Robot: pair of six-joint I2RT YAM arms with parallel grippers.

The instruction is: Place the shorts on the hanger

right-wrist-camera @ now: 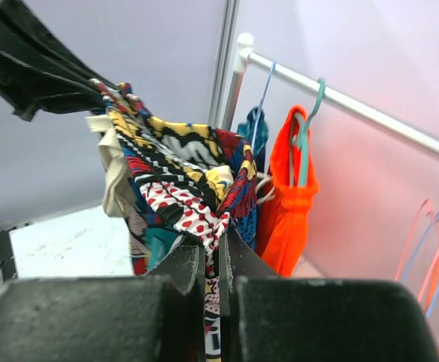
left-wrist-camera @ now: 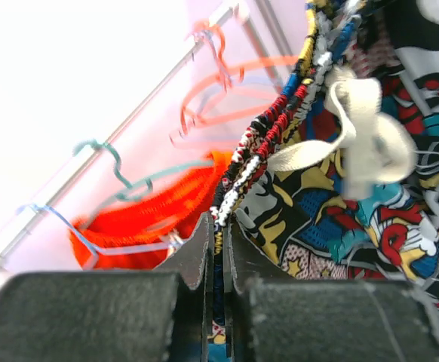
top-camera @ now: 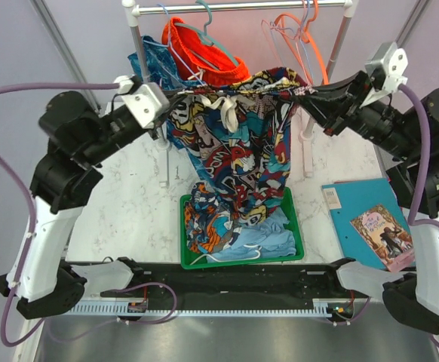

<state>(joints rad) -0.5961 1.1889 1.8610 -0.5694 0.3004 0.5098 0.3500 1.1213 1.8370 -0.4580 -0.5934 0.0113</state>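
Now the comic-print shorts [top-camera: 234, 143] are stretched wide by their waistband, just in front of the clothes rail [top-camera: 257, 6] and a little lower than its bar. The left gripper [top-camera: 173, 94] has the left end of the waistband. In the left wrist view its fingers [left-wrist-camera: 193, 253] are pressed almost together and only the edge of the printed cloth [left-wrist-camera: 370, 219] is between them. The right gripper [top-camera: 304, 92] has the other end in the same way. In the right wrist view its fingers [right-wrist-camera: 185, 264] are closed tightly on a bunched fold of the shorts [right-wrist-camera: 182, 188].

The white drawstring [top-camera: 227, 113] hangs in a loose knot from the middle of the waistband. The legs of the shorts fall straight down, and their lower end hangs above a green tray [top-camera: 299, 249], which stands on the marble counter [top-camera: 121, 219] in front of the rail. A light blue garment [top-camera: 261, 241] lies in this tray.

On the left part of the rail hang plain orange shorts [top-camera: 204, 49] on a teal hanger and, beside them, blue patterned shorts [top-camera: 155, 60]. On the right part hang empty orange hangers [top-camera: 310, 45]. A thin pale pink hanger [top-camera: 271, 39] seems to hang among them, apart from the shorts, but it is hard to tell from the others. To the front right of the rail an illustrated book [top-camera: 382, 234] lies on the counter.
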